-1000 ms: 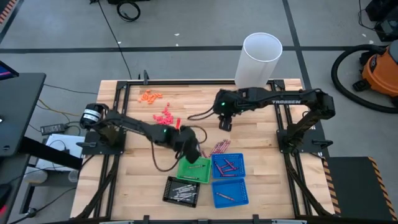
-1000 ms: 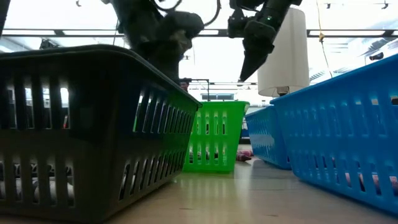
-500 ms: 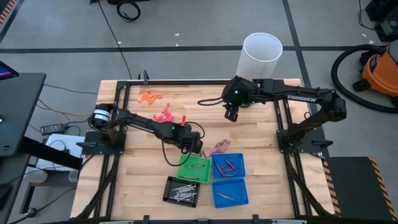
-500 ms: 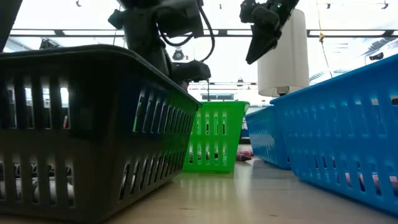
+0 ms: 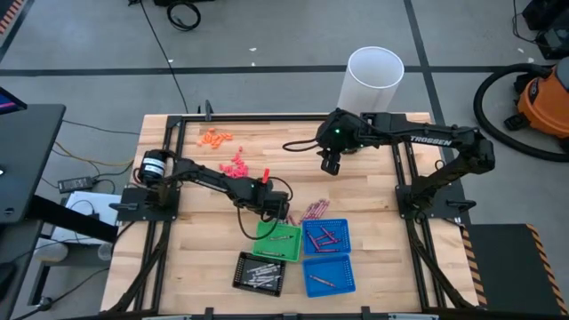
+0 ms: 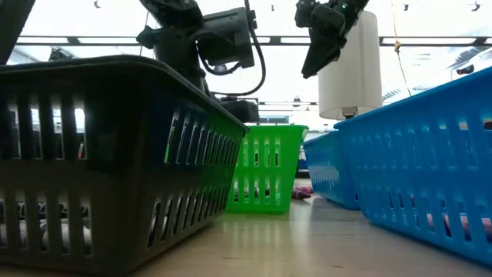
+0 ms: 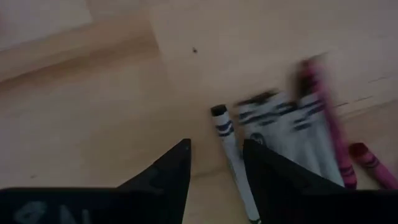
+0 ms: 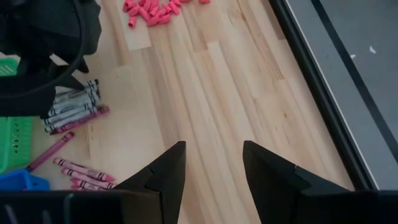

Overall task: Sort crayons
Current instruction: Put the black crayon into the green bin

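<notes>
Just ahead of the open left hand (image 7: 214, 180), loose crayons (image 7: 283, 130).

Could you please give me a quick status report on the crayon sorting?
Left gripper open, low over loose grey crayons on the table. Right gripper open, empty, parked high. Nothing in the way.

The high view looks down at a slant on the whole table (image 5: 213, 258). The low view sits at table-top height among the baskets, facing the room behind. The left wrist view looks closely down at the wood, the right from higher up; both take in the crayons (image 8: 71, 106).
</notes>
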`<state>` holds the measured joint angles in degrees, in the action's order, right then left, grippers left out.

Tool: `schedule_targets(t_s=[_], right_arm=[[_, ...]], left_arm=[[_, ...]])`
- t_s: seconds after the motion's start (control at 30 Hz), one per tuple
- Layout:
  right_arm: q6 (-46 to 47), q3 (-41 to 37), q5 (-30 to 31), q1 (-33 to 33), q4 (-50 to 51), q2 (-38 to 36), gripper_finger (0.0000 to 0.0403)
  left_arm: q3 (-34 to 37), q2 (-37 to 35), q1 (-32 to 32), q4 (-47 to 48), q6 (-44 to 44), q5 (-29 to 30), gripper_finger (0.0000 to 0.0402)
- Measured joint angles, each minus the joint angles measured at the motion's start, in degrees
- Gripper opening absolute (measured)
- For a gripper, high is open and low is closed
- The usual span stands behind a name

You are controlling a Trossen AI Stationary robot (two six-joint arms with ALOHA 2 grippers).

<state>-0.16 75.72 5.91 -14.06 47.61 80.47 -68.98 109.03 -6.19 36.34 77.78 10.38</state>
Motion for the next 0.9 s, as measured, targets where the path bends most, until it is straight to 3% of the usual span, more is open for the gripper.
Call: schedule_targets(t_s=[0.43,0.9], right_arm=[[-0.5,0.0,0.0,0.0,-0.4,0.0,0.0168],[-1.5,0.0,0.0,0.0,-1.8,0.0,0.0168]], left_arm=[[-0.1,0.7,-0.5,1.1,-2.8,0.0,0.0144],[0.0,0.8,-0.5,2.3,-4.5,0.0,0.0027]])
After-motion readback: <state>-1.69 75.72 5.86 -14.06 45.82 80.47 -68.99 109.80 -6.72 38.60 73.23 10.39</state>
